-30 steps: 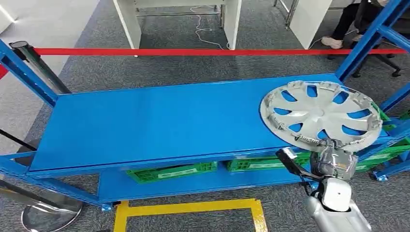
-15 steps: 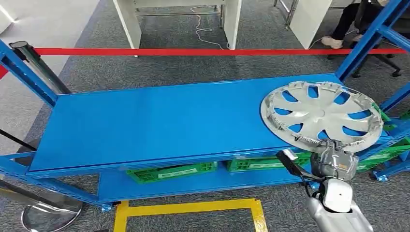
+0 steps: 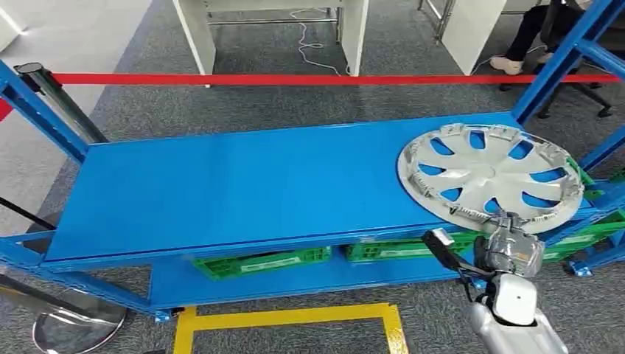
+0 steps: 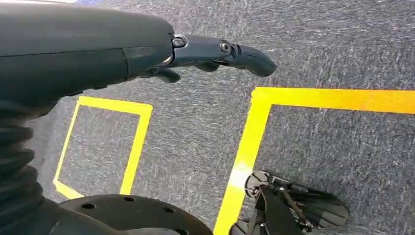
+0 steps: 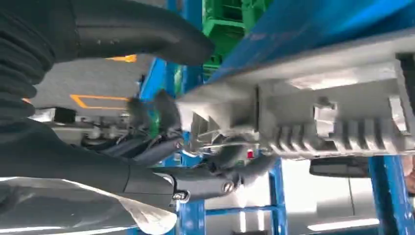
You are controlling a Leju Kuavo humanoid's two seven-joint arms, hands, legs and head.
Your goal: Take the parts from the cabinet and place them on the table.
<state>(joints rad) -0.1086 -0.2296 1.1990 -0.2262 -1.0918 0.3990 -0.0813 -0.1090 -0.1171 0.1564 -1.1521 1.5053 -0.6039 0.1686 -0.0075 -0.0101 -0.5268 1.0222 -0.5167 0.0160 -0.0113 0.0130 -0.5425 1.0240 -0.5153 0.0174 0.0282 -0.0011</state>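
Head view: silver hubcap (image 3: 490, 175) lying flat at 3 o'clock end of blue shelf (image 3: 243, 184), near rim overhanging front edge; right hand (image 3: 508, 240) open at that rim at 5 o'clock.
Right wrist view: fingers (image 5: 220, 171) open beside hubcap rim.
Left wrist view: left hand (image 4: 215, 54) hanging over grey carpet (image 4: 313, 54), fingers loosely extended, grasping nothing.

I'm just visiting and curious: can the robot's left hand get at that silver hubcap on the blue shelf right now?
Probably not: the left hand hangs over the carpet, while the hubcap lies at the shelf's right end, where the right hand is at its near rim.
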